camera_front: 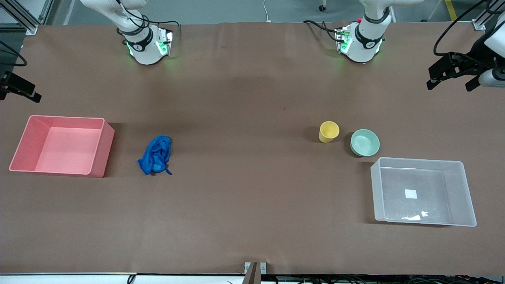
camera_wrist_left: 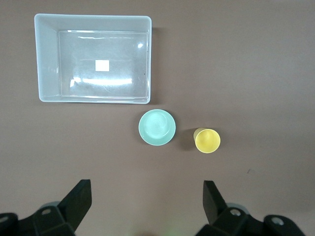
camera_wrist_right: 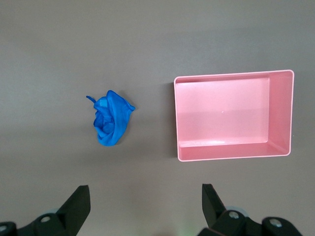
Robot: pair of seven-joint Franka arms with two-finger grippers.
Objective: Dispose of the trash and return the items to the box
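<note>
Grippers first: the left gripper (camera_wrist_left: 146,201) hangs high over the table's left-arm end, jaws spread wide and holding nothing, looking straight down on the yellow cup (camera_wrist_left: 207,140), the mint-green bowl (camera_wrist_left: 157,127) just beside it, and the clear box (camera_wrist_left: 93,58) near the bowl. The right gripper (camera_wrist_right: 146,204) hangs equally high at the right arm's end, jaws wide and empty, above the blue cloth wad (camera_wrist_right: 111,118) and the pink bin (camera_wrist_right: 232,117). Both arms wait, drawn up at the table's ends. Brown table (camera_front: 244,197) covering runs flat; grey floor shows past the bases.

In the front view the box (camera_front: 422,191) sits nearer the camera than the bowl (camera_front: 365,142) and the cup (camera_front: 328,131).
</note>
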